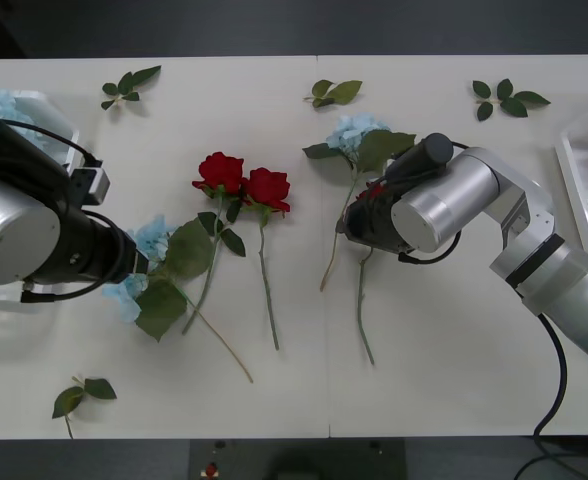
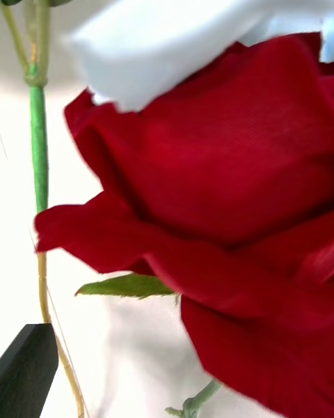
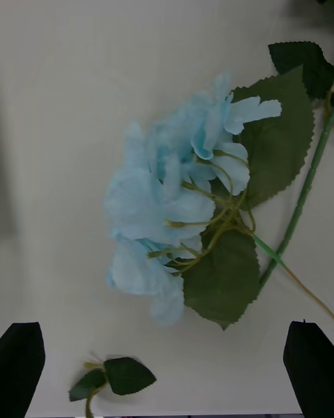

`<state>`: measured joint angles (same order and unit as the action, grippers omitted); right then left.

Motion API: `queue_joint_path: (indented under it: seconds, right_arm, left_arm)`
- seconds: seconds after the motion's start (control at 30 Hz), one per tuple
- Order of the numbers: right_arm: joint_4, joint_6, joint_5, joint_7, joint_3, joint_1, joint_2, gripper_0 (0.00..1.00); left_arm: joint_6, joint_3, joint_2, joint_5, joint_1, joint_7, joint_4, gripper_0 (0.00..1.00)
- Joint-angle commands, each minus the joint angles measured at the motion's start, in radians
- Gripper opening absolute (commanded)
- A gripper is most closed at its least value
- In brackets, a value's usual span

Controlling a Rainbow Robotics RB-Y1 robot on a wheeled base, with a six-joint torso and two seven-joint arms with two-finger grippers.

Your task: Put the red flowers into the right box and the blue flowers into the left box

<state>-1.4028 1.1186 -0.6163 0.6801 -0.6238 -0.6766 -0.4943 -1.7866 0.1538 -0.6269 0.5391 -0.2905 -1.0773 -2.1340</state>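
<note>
Left gripper (image 3: 167, 362) hangs over the white counter (image 1: 424, 350), its black fingers (image 3: 21, 366) spread wide at the two corners of the left wrist view, holding nothing. Ahead of them, between the two tips but apart from them, lies a pale-blue fluffy artificial hydrangea cluster (image 3: 167, 209) with big dark green leaves, thin green stem running away from the head. A small loose green leaf sprig (image 3: 111, 380) lies on the counter just beside one fingertip.

Right gripper (image 1: 359, 215) is low over a red artificial rose (image 2: 229, 202) on a thin green stem; bloom sits right up against the fingers in the right wrist view. One black finger (image 2: 28, 369) shows; they are wide open and do not grip the bloom. A second pale-blue cluster (image 1: 354, 132) lies just beyond the gripper, touching the rose.

Two more red roses (image 1: 242, 182) lie side by side mid-counter, between the arms. Left translucent white plastic tray (image 1: 44, 115) holds blue flowers behind the left arm; right translucent white tray (image 1: 574, 170) holds one red rose.
</note>
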Motion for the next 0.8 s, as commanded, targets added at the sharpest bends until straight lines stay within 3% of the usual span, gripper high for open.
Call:
queue_joint_path:
  seconds: [0.03,0.2,0.4,0.67,0.8]
  right_arm:
    - [0.004,-0.005,0.016,-0.034,-0.008,-0.023,0.033,0.94]
    - [0.005,-0.008,0.020,-0.033,-0.024,-0.023,0.034,0.89]
    - [0.005,-0.010,0.029,-0.033,-0.033,-0.023,0.034,0.68]
    - [0.036,-0.036,0.029,-0.033,-0.042,-0.031,0.040,0.64]
    - [0.068,-0.039,0.027,-0.031,-0.043,-0.044,0.054,0.43]
  left_arm:
    - [-0.039,0.036,0.058,-0.047,0.007,0.132,-0.027,1.00]
    - [-0.079,0.092,0.116,-0.082,0.004,0.260,-0.027,1.00]
    - [-0.059,0.220,0.124,-0.156,-0.002,0.413,-0.023,1.00]
    - [0.033,0.348,0.124,-0.209,-0.022,0.533,0.060,1.00]
    - [0.092,0.363,0.133,-0.209,-0.027,0.542,0.120,1.00]
